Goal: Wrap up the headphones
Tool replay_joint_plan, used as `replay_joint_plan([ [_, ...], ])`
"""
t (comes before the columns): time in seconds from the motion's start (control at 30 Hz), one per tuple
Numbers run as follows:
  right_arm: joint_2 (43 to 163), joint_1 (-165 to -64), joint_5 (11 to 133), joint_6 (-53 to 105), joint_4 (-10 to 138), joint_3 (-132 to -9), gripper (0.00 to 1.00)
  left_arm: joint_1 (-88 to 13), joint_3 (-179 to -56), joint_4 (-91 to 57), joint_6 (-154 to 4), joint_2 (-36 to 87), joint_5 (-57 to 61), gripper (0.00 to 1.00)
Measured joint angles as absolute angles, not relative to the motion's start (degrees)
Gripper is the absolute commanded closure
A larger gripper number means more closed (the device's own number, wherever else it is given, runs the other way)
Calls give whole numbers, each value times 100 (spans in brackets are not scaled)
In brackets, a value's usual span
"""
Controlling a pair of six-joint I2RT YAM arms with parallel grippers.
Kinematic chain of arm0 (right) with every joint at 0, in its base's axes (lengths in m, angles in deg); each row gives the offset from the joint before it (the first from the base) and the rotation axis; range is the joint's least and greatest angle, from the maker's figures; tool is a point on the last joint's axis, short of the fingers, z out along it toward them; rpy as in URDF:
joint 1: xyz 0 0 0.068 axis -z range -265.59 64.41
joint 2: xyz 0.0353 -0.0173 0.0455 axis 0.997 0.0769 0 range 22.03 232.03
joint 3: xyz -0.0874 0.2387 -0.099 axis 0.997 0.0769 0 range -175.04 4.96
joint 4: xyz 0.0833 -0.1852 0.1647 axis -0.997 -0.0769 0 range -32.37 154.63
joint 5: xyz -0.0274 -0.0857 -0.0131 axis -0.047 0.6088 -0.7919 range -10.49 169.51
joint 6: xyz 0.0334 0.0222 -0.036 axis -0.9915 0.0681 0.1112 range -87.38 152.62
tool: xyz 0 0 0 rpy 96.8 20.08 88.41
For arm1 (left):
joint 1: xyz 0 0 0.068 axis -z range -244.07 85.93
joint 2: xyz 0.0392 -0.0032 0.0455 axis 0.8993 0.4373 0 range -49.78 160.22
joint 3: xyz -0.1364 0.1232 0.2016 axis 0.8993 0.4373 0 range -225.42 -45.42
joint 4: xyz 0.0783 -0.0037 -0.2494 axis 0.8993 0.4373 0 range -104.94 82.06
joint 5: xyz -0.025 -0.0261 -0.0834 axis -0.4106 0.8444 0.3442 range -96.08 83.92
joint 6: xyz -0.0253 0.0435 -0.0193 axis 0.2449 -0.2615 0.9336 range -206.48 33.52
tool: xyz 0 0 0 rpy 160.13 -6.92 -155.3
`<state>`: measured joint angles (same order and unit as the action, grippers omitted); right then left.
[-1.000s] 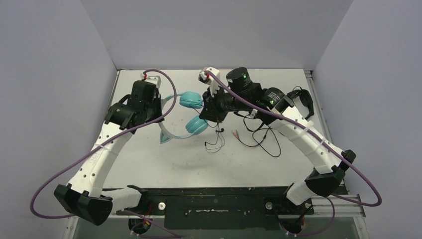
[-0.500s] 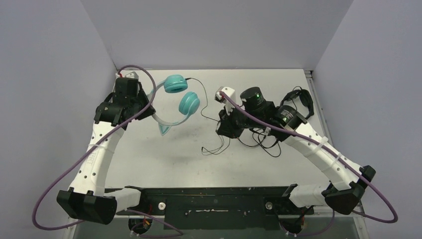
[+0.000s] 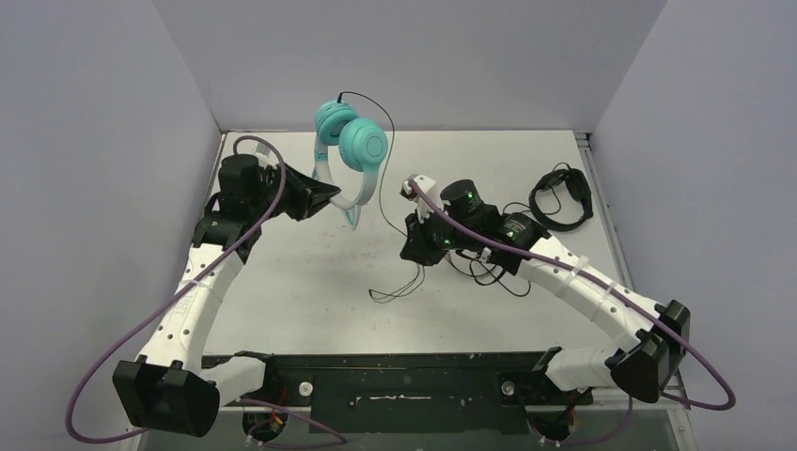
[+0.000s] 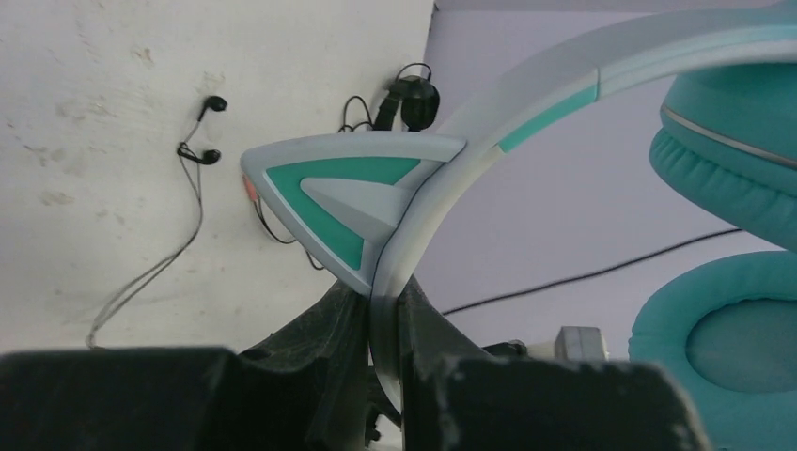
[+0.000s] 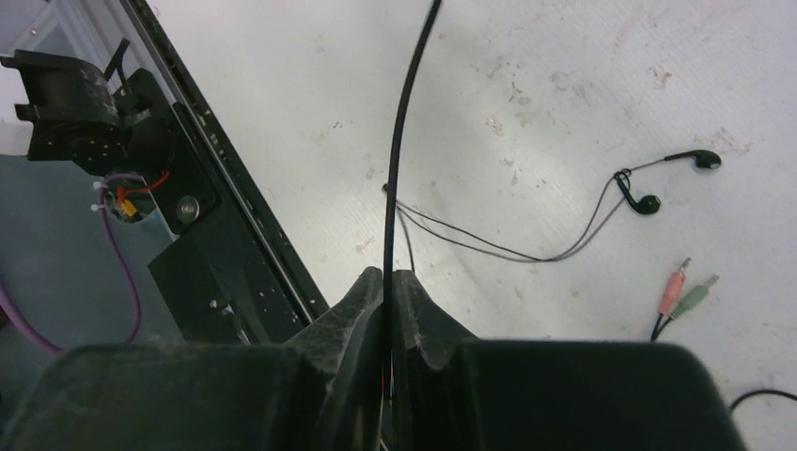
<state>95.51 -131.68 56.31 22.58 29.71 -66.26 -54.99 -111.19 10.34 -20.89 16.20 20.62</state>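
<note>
Seen from above, we have the headphones [image 3: 350,141] held in the air over the far left part of the table [image 3: 310,282], at about 11 o'clock from the table's middle. The left gripper [image 3: 324,194] has its fingers pressed together on the pale headband. The left wrist view confirms this pinch, with the left gripper [image 4: 383,301] clamped just below a cat-ear point [image 4: 343,202]. The two teal ear cups sit at 12 o'clock from that grip, so the headband's long axis runs roughly from 6 to 12 o'clock. The thin black cable [image 3: 389,150] leaves the top of the cups, arcs over toward 3 o'clock, then drops toward 6 o'clock to the right gripper [image 3: 414,246]. In the right wrist view the right gripper [image 5: 387,282] is closed on the cable [image 5: 399,141], which rises straight out between the fingers. From the right gripper the headphones lie at about 11 o'clock, near but not touching, joined only by that line of cable. We judge that winding depends on this span: the left arm carries the headphones and the right arm feeds the cable. The loose tail of the cable appears to trail toward 6 o'clock, near a pair of earbuds [image 5: 648,188] and coloured plugs [image 5: 686,287] on the table. A black headset [image 3: 562,195] rests well apart at 3 o'clock.
</note>
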Motion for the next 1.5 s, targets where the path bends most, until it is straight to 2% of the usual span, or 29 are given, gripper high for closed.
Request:
replay_joint_plan([
  [0.33,9857,-13253,5163,1892,3817,-6431,95,-5044,-10877,-291,-603,1591,2471,100],
  [0.77,9863,-14044,5119,1829,3749,-6431,97,-4858,-10977,-879,-175,1858,2414,100],
  [1.03,9481,-14094,5183,1799,3319,-6433,98,-5105,-11421,-229,-612,2046,1756,100],
  [1.5,9297,-14118,5187,1971,2224,-7365,99,-5075,-13111,2621,-3060,2669,-600,100],
])
